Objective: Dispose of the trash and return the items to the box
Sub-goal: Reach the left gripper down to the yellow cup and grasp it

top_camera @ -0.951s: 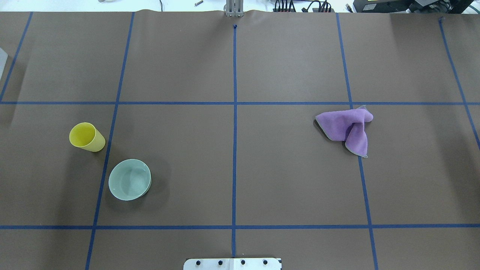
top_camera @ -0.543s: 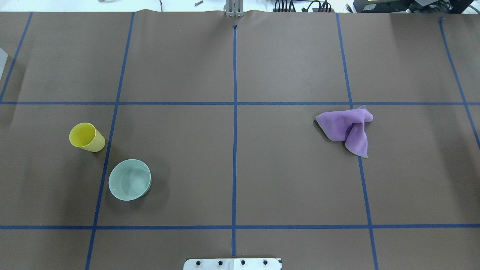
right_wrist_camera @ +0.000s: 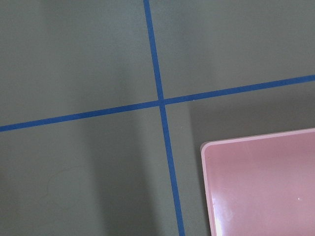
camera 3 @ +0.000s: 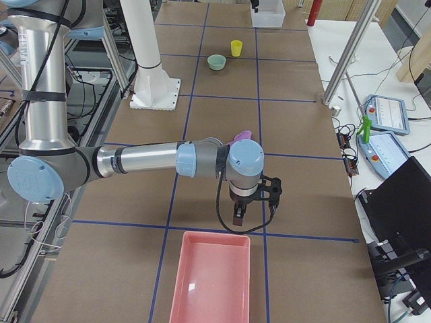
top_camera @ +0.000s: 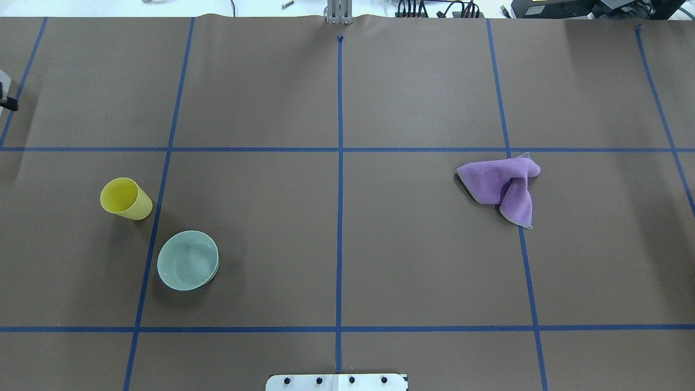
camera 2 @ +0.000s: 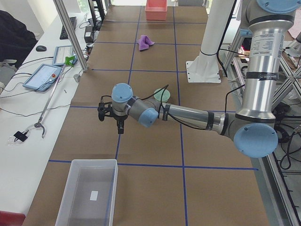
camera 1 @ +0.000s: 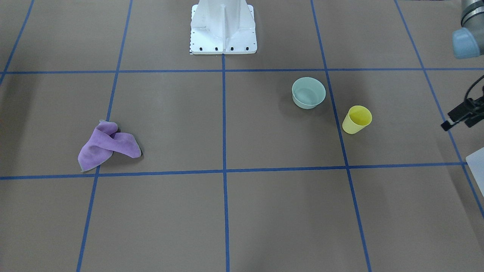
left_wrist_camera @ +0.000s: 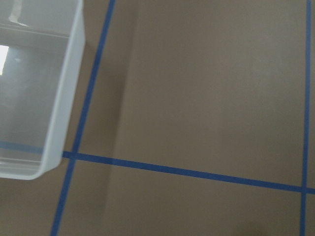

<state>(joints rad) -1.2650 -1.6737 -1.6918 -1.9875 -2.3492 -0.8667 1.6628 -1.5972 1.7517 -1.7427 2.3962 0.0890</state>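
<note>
The yellow cup [top_camera: 126, 199] stands on the left part of the table, with the pale teal bowl [top_camera: 188, 260] upright close beside it, nearer my base. Both also show in the front view: the cup [camera 1: 357, 119] and the bowl [camera 1: 308, 92]. The translucent box [camera 2: 87, 193] stands empty at the table's left end and shows in the left wrist view [left_wrist_camera: 39, 98]. My left gripper [camera 2: 110, 123] hangs above the table between the cup and the box; it is open. My right gripper [camera 3: 254, 214] hangs near the pink tray; it is open.
A crumpled purple cloth [top_camera: 502, 187] lies on the right part of the table. A pink tray [camera 3: 209, 282] stands empty at the table's right end and shows in the right wrist view [right_wrist_camera: 261, 187]. The white robot base [camera 1: 223, 26] stands at the near middle edge.
A black tip of my left gripper has come into the overhead view at the left edge. The cup, the bowl and the cloth have not moved.
</note>
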